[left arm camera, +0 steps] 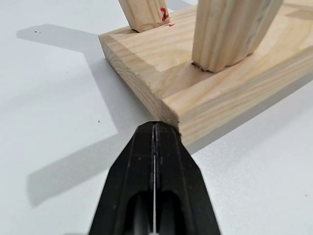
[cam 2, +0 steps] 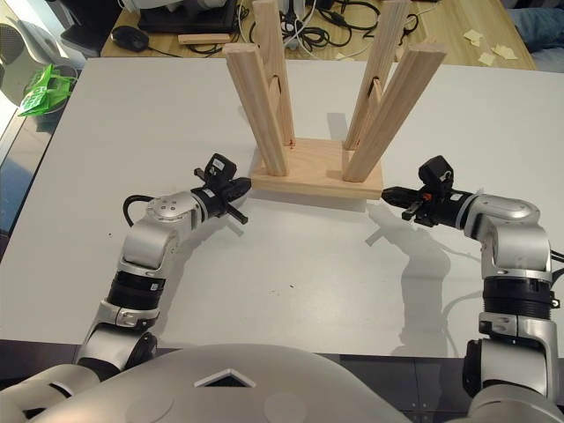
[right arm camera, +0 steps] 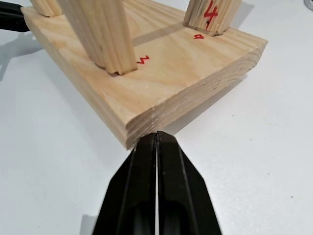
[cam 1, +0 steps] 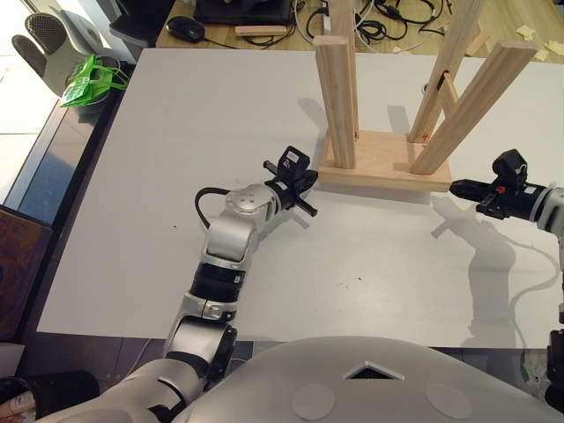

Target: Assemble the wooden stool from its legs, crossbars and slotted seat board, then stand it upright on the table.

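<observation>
Stool (cam 2: 322, 132) time on the white table (cam 2: 291, 291): it is upside down. Its seat board (cam 2: 317, 172) is tilted near the far side of the table, its near edge raised off the top, and its four legs (cam 2: 264, 106) stick up and lean outward. A short crossbar (cam 1: 449, 91) sits between the two legs on the right. Small red marks (right arm camera: 143, 59) are drawn on the board next to the legs.

The left gripper (left arm camera: 154, 126) is low over the table. Its two black fingers are pressed together with nothing between them, and the tip is right at the near left corner of the seat board. The right gripper (right arm camera: 157, 135) is low too, fingers pressed together and holding nothing, with its tip at the near right corner.

A black mouse (cam 1: 185, 28) lies past the far edge, and a green bag (cam 1: 88, 79) sits off the left edge.
</observation>
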`<state>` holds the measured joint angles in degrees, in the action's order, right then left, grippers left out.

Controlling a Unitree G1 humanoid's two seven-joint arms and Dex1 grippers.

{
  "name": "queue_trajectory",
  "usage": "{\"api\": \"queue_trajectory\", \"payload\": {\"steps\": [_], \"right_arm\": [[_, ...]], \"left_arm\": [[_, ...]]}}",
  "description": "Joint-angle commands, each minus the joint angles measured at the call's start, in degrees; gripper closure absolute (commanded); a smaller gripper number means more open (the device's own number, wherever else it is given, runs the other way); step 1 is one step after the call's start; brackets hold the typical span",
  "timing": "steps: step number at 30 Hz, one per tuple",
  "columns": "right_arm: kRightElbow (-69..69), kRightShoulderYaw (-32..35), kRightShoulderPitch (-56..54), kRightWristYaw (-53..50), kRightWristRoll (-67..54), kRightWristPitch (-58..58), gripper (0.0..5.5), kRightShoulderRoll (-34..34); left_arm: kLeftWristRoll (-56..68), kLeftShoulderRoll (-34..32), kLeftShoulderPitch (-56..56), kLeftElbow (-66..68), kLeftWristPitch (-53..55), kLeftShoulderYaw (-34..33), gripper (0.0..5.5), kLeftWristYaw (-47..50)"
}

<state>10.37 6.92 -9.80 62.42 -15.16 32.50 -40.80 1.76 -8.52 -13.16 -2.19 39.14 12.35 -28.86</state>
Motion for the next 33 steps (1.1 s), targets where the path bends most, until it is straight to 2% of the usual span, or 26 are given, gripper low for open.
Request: {"api": "queue_trajectory", "payload": {"steps": [1,18,33], "right_arm": [[-4.42,-1.36,-4.42,2.78,-6.34,-0.26,5.5,4.62],[-4.82,-1.96,-4.37,3.39,-6.78,0.65,5.5,4.61],[-7.59,-0.15,-4.13,3.29,-8.88,3.22,5.5,4.84]], "left_arm": [[6.22,4.6,-2.2,-2.99,0.2,3.17,5.49,-4.67],[9.32,5.41,-3.84,-4.56,1.09,-0.05,5.49,-3.74],[10.65,5.56,-4.31,-5.17,1.13,0.26,5.49,-5.05]]}}
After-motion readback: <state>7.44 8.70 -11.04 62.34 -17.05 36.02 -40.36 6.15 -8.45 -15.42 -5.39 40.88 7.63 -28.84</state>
